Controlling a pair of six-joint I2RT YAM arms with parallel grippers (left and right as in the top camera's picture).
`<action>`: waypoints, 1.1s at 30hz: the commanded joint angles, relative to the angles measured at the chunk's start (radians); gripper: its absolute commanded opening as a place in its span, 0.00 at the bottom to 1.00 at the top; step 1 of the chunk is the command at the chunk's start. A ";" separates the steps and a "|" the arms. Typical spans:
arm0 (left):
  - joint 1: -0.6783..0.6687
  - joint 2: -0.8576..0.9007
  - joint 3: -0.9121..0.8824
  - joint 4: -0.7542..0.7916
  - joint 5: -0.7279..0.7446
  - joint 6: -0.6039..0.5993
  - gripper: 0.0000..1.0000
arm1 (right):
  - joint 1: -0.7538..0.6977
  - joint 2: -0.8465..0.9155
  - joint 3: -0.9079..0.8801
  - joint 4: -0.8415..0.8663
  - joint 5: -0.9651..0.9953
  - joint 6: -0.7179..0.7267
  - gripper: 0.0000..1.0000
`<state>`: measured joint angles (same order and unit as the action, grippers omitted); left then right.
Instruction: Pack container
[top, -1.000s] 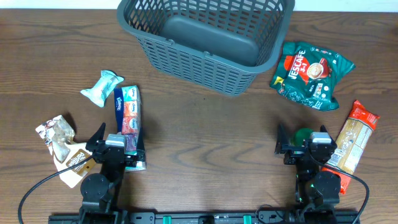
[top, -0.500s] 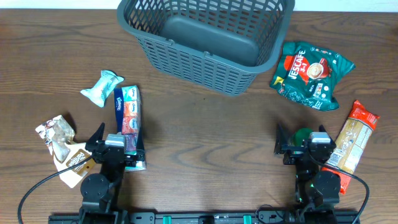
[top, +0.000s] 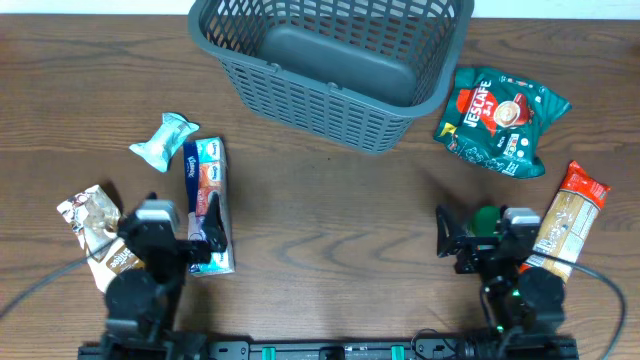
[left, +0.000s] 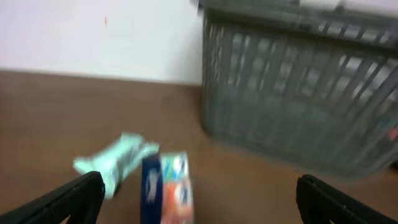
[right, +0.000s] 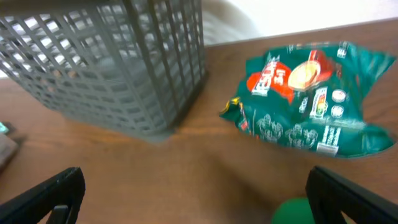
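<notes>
The dark grey lattice basket (top: 300, 100) stands at the back centre and holds nothing that I can see. It also shows in the left wrist view (left: 292, 87) and the right wrist view (right: 106, 68). My left gripper (top: 168, 232) is open and empty, low at the front left, with a blue and orange tissue pack (top: 207, 185) just ahead of it (left: 171, 186). My right gripper (top: 492, 235) is open and empty at the front right, just in front of a green round object (top: 487, 217). A green coffee bag (top: 503, 118) lies right of the basket (right: 311, 99).
A mint-coloured packet (top: 165, 140) lies left of the tissue pack. A brown and white packet (top: 92, 215) lies at the far left. An orange pasta packet (top: 572, 215) lies at the far right. Bare wood spans the middle of the table between the arms.
My left arm has shifted left and turned, one finger now over the tissue pack. My right arm has shifted slightly. Both wrist views are motion-blurred.
</notes>
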<state>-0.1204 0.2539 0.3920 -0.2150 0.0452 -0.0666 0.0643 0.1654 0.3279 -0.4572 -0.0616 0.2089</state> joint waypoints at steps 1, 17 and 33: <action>0.003 0.198 0.229 -0.043 0.032 -0.024 0.99 | 0.008 0.135 0.195 -0.105 -0.020 0.014 0.99; 0.003 1.104 1.385 -0.871 0.185 -0.011 0.98 | 0.008 1.038 1.204 -0.938 -0.101 -0.165 0.99; 0.003 1.160 1.430 -0.620 0.144 -0.038 0.24 | 0.020 1.170 1.354 -0.914 -0.234 -0.180 0.01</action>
<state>-0.1196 1.3766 1.7985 -0.8684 0.2058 -0.0898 0.0662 1.3334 1.6596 -1.3758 -0.2752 0.0402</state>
